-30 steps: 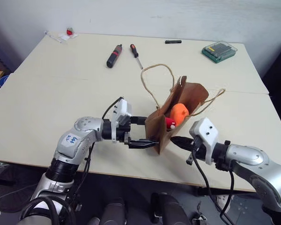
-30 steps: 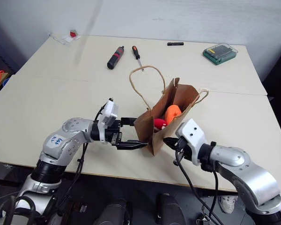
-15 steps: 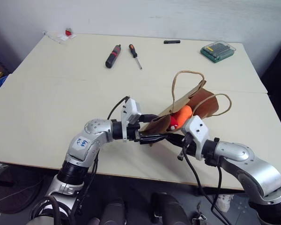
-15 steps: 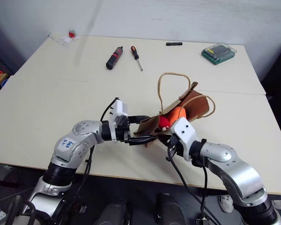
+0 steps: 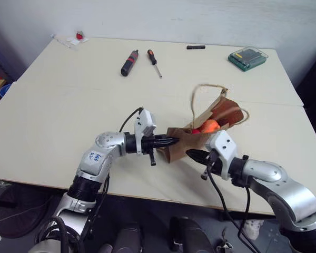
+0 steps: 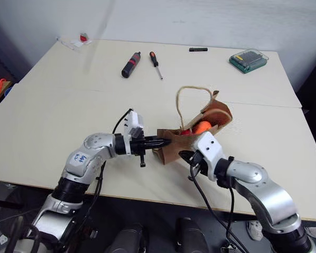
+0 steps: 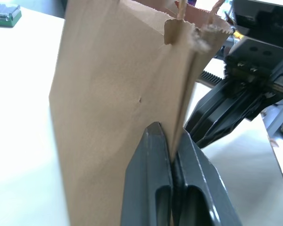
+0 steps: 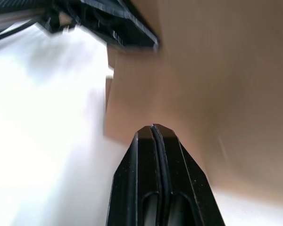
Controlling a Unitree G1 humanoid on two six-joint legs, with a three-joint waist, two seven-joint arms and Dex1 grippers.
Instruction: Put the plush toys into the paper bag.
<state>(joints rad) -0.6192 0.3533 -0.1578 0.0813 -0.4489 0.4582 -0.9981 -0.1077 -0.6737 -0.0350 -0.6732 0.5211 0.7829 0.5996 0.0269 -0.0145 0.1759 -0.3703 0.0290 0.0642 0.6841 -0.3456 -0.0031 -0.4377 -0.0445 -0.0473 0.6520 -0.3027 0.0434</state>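
The brown paper bag [image 5: 185,143] leans over on the table [image 5: 63,110], its mouth facing up and to the right, cord handles [image 5: 203,92] looped above. Inside its mouth sit the orange plush toy [image 5: 210,125] and, beside it, the red plush toy [image 5: 196,130]. My left gripper [image 5: 172,140] points level at the bag and is shut on the bag's edge; in the left wrist view its fingers [image 7: 153,155] pinch the paper fold [image 7: 127,89]. Close to the bag's near side, my right gripper [image 5: 191,154] is shut with nothing between its fingers [image 8: 144,141], tips at the bag wall [image 8: 217,84].
At the far side of the table lie a black-and-red tool [image 5: 129,62], a screwdriver [image 5: 153,61], a small black bar [image 5: 195,47] and a green box [image 5: 246,57]. Small items [image 5: 76,38] rest at the far left corner. The table's front edge runs just below both arms.
My left gripper went from open around the bag's edge to shut on it. The bag has tipped over and flattened, handles lower. My right gripper came in against the bag's near side.
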